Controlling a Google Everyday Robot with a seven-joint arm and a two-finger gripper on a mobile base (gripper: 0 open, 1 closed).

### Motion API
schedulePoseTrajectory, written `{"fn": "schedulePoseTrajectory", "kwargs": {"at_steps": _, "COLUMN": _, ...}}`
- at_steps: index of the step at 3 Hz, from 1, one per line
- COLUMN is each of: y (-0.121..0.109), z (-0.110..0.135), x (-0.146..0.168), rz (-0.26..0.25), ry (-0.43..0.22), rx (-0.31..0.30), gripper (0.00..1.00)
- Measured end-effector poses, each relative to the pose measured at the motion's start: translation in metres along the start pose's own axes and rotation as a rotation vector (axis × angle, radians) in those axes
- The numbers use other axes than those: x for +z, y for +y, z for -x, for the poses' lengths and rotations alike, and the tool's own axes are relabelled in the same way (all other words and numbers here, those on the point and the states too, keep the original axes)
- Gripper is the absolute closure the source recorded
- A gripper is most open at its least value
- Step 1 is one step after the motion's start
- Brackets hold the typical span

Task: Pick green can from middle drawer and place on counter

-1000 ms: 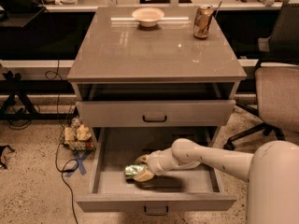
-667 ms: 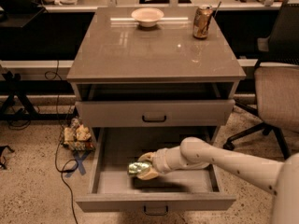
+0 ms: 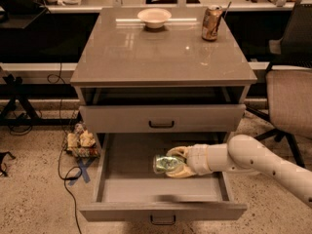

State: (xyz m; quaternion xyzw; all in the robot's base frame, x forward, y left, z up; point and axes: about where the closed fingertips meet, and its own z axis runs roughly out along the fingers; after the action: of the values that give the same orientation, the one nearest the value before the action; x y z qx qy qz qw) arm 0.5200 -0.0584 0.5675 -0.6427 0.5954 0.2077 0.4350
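Reaching into the open middle drawer (image 3: 127,188) from the right, the gripper (image 3: 174,164) sits low inside the tray, with its pale fingers (image 3: 176,153) clamped on the green can (image 3: 163,164), one above and one below. The can lies sideways at the gripper's tip, near the middle of the drawer. Can't tell if it's touching the drawer floor or just off it.

The white arm (image 3: 253,161) runs back from the gripper to the right, crossing over the drawer's right wall.

Directly above the gripper is the shut upper drawer front (image 3: 162,118) with its black handle, overhanging the back of the tray. Higher up is the desk (image 3: 161,57). On it, far above and behind the gripper, are a white bowl (image 3: 154,17) slightly to the left and a brown can with straw (image 3: 212,23) to the right, well apart.

The near front panel of the drawer is below the gripper. An office chair (image 3: 290,101) stands to the right of the arm, beside the cabinet. On the floor well to the left of the gripper are a small pile of clutter (image 3: 81,142), a black cable (image 3: 63,179) and a blue tape cross (image 3: 81,168).
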Motion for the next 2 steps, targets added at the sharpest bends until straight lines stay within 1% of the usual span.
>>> {"fn": "schedulePoseTrajectory", "kwargs": {"at_steps": 1, "y": 0.000, "z": 0.000, "x": 0.002, "rz": 0.002, "ry": -0.002, "rx": 0.000, "gripper": 1.00}}
{"fn": "schedulePoseTrajectory", "kwargs": {"at_steps": 2, "y": -0.010, "z": 0.012, "x": -0.016, "rz": -0.045, "ry": -0.033, "rx": -0.025, "gripper": 1.00}}
